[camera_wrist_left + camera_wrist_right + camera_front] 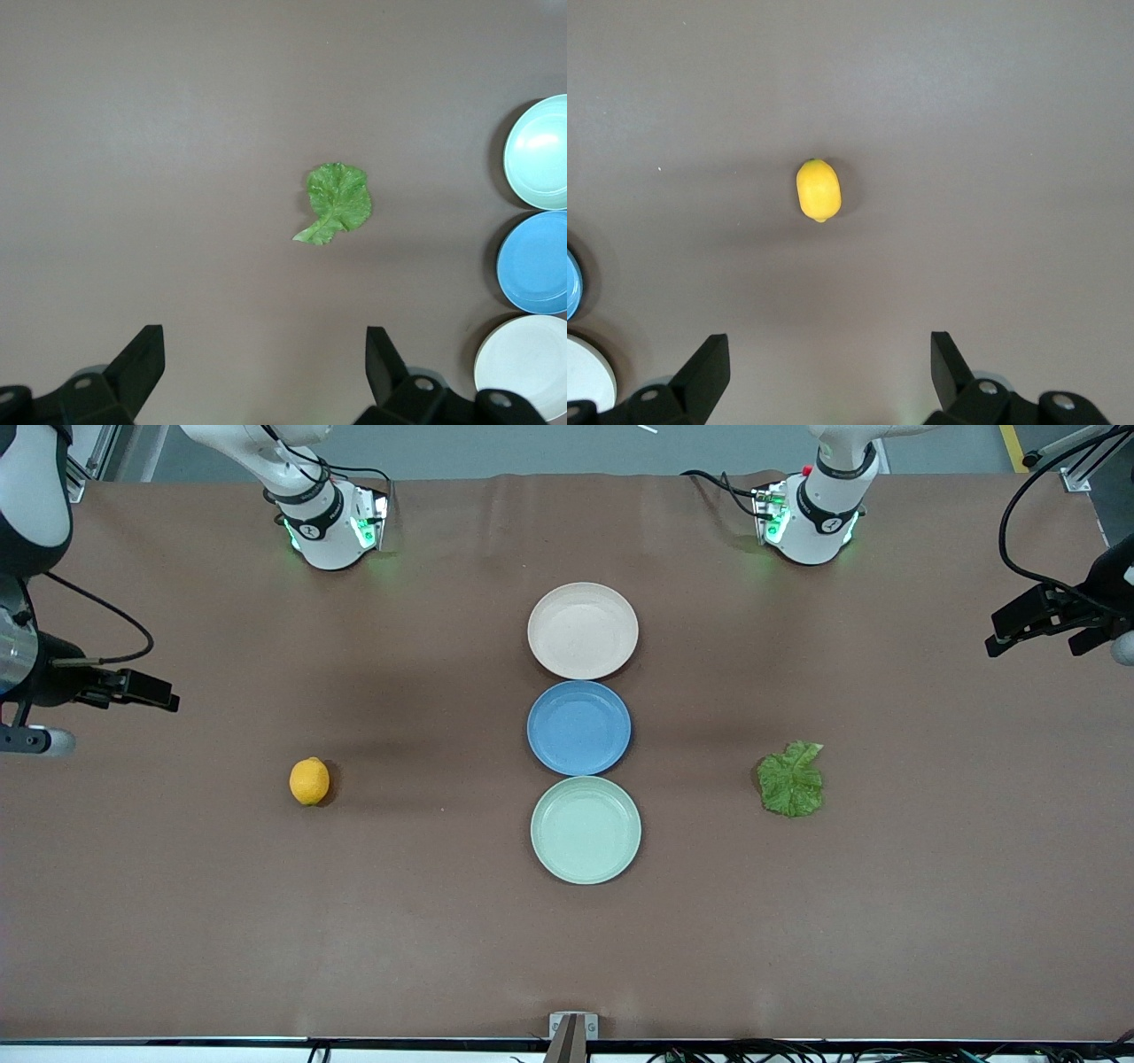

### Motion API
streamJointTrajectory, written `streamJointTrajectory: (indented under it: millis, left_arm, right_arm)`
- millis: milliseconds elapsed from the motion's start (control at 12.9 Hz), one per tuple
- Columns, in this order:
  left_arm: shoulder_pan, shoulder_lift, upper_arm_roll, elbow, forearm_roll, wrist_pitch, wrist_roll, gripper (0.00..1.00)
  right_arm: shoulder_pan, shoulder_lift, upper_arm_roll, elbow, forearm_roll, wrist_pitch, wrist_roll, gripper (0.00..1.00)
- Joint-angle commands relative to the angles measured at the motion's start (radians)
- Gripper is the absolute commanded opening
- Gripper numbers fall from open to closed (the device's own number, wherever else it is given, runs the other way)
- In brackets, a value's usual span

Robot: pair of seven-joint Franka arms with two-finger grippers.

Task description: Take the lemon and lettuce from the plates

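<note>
Brown table (443,921), three plates in a row down its middle: beige-pink plate (582,630) farthest from the front camera, blue plate (578,727) between, mint plate (586,829) nearest, all bare. Lemon (309,780) on the cloth toward the right arm's end, well apart from the right gripper (830,367), jaws spread wide, holding nothing. Lettuce (791,780) flat on the cloth toward the left arm's end, well apart from the left gripper (266,363), likewise spread and unladen.

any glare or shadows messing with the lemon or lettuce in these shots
Front view: lemon casts a soft shadow on the table, lettuce evenly lit. Right wrist view: lemon sharp, faint shadow beside it. Left wrist view: lettuce crisp, no glare.
</note>
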Motion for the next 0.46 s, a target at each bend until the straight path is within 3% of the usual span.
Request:
streamJointTrajectory:
  millis: [0, 387]
  left_arm:
    - [0.007, 0.009, -0.002, 0.024, -0.014, -0.01, 0.009, 1.0]
    - [0.007, 0.009, -0.002, 0.024, -0.014, -0.01, 0.009, 1.0]
  right_arm:
    - [-0.001, -0.116, 0.012, -0.171, -0.014, 0.089, -0.017, 1.0]
    - [-0.003, -0.141, 0.01, -0.215, -0.014, 0.122, -0.042, 1.0]
